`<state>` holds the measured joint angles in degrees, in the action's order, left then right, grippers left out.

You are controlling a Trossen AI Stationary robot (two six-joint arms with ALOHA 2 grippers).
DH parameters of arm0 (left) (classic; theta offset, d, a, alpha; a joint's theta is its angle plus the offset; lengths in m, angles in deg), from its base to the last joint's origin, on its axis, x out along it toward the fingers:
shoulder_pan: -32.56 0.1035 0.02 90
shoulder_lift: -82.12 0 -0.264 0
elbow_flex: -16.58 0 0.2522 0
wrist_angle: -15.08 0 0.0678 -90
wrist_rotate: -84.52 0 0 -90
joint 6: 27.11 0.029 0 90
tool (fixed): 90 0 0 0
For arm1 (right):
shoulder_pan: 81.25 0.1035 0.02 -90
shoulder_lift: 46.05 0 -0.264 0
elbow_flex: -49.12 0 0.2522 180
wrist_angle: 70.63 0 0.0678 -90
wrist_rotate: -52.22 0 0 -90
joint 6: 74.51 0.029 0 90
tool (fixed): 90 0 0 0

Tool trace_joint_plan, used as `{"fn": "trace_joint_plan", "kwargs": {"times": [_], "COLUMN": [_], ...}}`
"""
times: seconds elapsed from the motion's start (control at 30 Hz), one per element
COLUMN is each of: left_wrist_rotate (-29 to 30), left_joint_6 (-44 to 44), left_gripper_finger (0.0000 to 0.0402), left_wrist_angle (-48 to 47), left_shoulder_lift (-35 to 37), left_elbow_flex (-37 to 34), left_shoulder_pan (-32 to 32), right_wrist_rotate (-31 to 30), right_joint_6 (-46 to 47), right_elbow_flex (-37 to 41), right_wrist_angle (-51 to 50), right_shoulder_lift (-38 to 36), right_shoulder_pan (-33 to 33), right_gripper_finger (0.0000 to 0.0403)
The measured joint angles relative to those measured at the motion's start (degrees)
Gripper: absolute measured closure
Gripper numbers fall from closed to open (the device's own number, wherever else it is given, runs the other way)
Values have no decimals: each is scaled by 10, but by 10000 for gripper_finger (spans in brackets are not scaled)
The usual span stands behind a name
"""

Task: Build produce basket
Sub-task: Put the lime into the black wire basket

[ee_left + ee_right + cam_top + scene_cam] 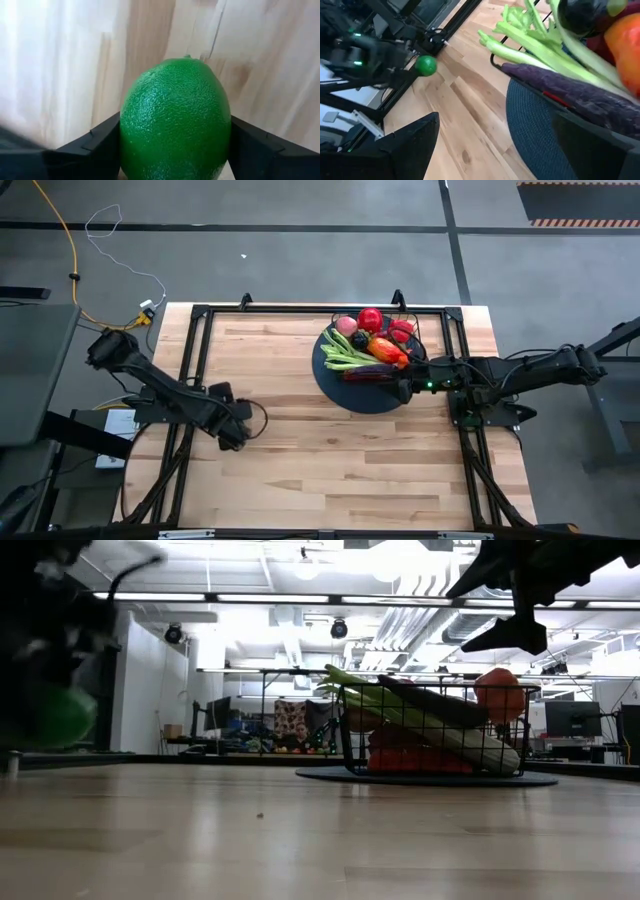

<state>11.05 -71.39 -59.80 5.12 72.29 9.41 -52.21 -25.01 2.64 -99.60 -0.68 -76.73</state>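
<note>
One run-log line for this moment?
left end effector: around lime, left table side | right end effector: open at basket | basket: loaded

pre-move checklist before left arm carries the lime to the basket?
1. Lime between the left gripper's fingers, one finger on each side: ok.
2. Grip closed on the lime: ok.
3. Lime lifted clear of the table: ok.
4. Route across the table from the left gripper to the basket free of loose items: ok.
5. Right gripper out of the drop zone: not ok, it sits open at the basket's edge, over the dark round base.
6. Room in the basket: cannot tell; celery, eggplant and other pieces already fill much of it.
</note>
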Motion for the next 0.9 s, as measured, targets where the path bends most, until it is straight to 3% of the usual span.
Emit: {"fn": "trace_joint_plan", "kwargs": {"times": [0.37,0.63,0.8,0.9], "left_wrist_rotate": [139,149,123,95], "left_joint_6": [98,215,270,268], "left_gripper_finger": [132,130,129,129], "left_wrist_angle": [42,336,467,567], "left_shoulder_lift": [105,220,235,235], "left_elbow_flex": [172,186,179,139], "left_shoulder_pan": [88,193,233,246], "right_wrist_rotate": [-19,-17,-16,-12], "right_joint_6": [-18,-103,-177,-211], "right_elbow_flex": [0,0,0,0], "right_wrist_angle": [2,65,133,166], "right_shoulder_lift": [0,0,0,0], "right_shoulder_pan": [0,0,0,0], "right_gripper_finger": [27,27,27,27]}}
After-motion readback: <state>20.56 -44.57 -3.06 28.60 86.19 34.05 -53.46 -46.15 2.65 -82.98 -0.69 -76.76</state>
